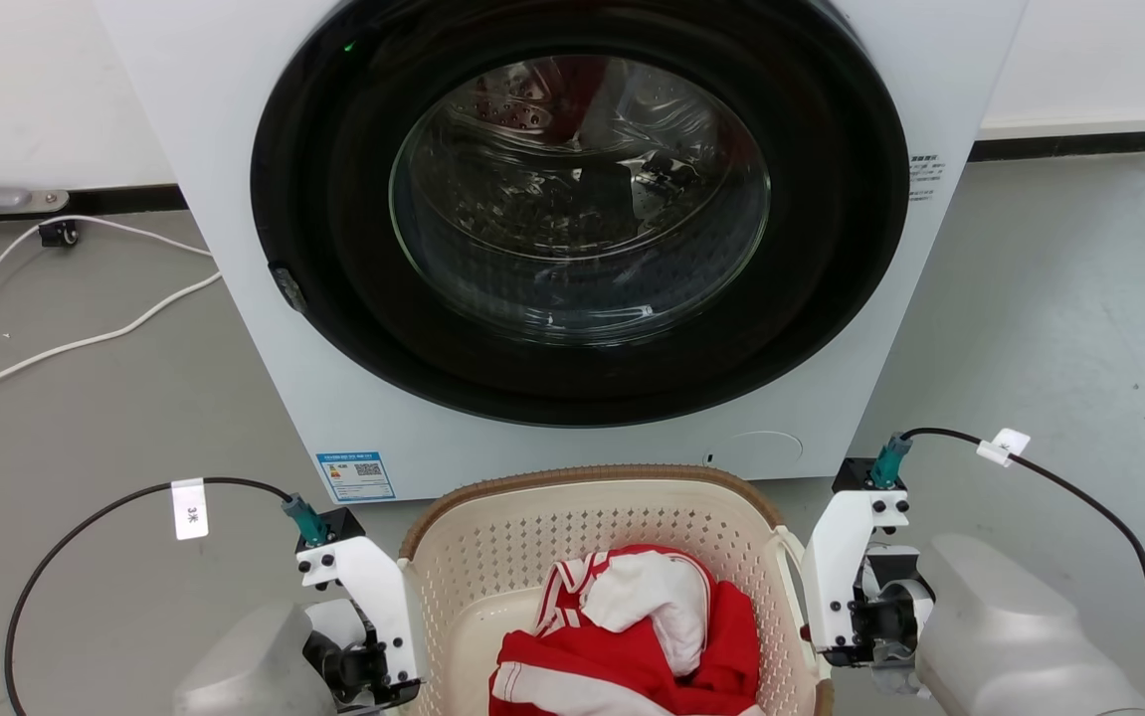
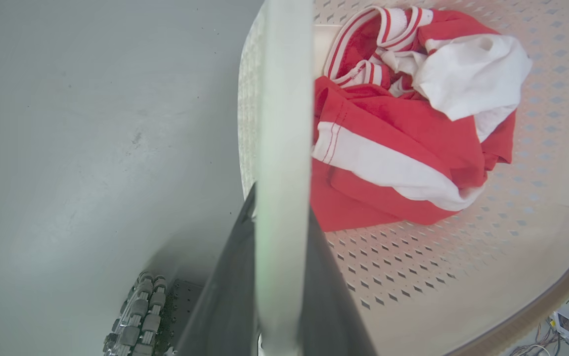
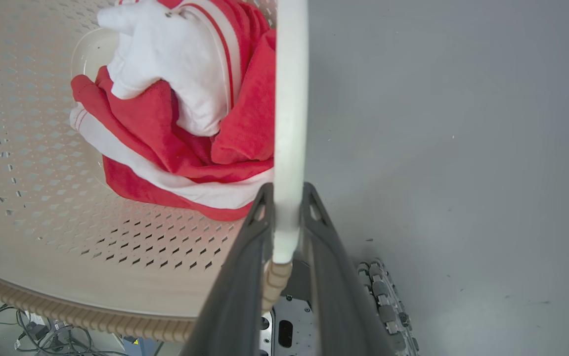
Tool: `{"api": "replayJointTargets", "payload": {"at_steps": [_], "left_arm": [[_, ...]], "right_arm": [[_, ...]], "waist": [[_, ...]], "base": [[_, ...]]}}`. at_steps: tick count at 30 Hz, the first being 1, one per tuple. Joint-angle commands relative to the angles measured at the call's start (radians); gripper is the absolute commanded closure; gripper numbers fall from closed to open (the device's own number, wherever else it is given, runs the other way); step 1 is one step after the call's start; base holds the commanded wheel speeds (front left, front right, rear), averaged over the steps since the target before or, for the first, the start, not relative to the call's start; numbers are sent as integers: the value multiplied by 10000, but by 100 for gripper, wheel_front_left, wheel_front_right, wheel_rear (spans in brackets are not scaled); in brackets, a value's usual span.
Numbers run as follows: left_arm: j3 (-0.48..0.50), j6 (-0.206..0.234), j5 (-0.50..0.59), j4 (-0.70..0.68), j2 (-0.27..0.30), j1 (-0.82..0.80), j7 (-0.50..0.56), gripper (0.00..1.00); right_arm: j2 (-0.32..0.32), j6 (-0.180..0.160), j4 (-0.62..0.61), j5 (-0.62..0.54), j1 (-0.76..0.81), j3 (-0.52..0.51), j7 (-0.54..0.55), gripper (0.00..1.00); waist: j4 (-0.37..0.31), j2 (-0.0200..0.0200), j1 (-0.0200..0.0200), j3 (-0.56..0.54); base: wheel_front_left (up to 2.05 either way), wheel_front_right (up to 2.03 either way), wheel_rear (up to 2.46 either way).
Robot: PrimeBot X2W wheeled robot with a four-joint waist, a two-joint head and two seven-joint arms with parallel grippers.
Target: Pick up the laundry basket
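Left jaws clenched on left handle (image 2: 284, 123), right jaws on right handle (image 3: 290, 123). Basket (image 1: 532, 542) just before washer (image 1: 194, 99), clothes (image 1: 632, 636) inside. Risk: uneven lift tilts basket, handles slide, clothes spill.

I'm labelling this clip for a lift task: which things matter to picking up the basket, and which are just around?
In the job: laundry basket; left gripper and right gripper, each closed on a white side handle.
Just around: washing machine; red and white clothes in the basket; white cable on the floor.
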Motion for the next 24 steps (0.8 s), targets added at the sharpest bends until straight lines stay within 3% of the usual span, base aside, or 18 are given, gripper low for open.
{"api": "replayJointTargets", "payload": {"at_steps": [1,24], "left_arm": [[-12,-164,-196,-288,-536,-16,6,100],[-231,-164,-483,-165,-515,-25,-80,100]], "right_arm": [[522,148,-232,183,-33,15,63,100],[537,148,-212,601,-59,171,560,100]], "waist": [[0,0,0,3],[-49,0,0,-26]], "base": [[0,0,0],[0,0,0]]}}
